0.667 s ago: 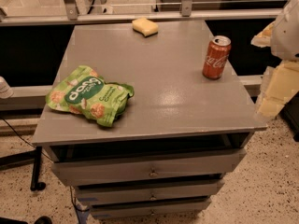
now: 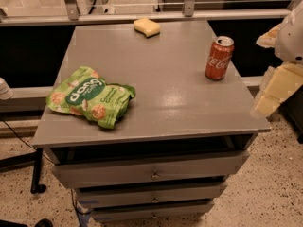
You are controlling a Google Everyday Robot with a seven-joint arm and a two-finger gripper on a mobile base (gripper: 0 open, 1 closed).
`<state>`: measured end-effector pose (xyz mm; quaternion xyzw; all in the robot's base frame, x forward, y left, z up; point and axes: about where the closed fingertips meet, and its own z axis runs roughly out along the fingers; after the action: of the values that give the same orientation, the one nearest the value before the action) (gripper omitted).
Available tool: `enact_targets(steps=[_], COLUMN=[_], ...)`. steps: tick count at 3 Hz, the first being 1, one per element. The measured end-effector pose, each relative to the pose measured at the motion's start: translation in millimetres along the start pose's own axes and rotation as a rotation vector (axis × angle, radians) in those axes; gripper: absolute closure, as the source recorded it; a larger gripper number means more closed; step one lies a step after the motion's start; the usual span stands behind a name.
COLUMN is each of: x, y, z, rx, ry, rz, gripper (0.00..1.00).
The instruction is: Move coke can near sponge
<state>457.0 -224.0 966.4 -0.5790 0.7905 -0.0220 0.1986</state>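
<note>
Three things sit on the flat grey top of a drawer cabinet (image 2: 161, 112). The coke can (image 2: 219, 58) stands upright near the right edge, about midway back. The sponge (image 2: 147, 27), a pale yellow block, lies at the far edge, a little left of centre and well apart from the can. A green snack bag (image 2: 90, 97) lies crumpled on the near left side, far from both.

The gripper (image 2: 259, 75) hangs off the right side of the cabinet, beyond its edge and a little nearer the camera than the can. Its two cream-yellow fingers stand spread apart with nothing between them, and they touch neither the can nor the cabinet.

The task looks to be at its very start, in the approach to the can, with no grasp made yet. The next move calls for the gripper to travel left and away from the camera over the cabinet edge, straddle the can around its middle and close on it. The can would then need carrying back and to the left, to be set down upright just beside the sponge.

The bare grey surface between can and sponge holds nothing in the way. The snack bag lies clear of that path. The likeliest hazard is a finger knocking the tall, light can over during the approach.
</note>
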Motion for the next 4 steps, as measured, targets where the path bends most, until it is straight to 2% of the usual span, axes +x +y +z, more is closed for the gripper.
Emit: enact_targets(steps=[2, 3, 4], x=[20.7, 29.2, 26.9], y=[-83.1, -118.0, -142.2], z=[43.8, 64.9, 87.8], rx=[0.144, 0.194, 0.212], ry=[-0.184, -0.28, -0.398], rz=[0.176, 0.268, 0.349], gripper=[0.0, 0.0, 0.0])
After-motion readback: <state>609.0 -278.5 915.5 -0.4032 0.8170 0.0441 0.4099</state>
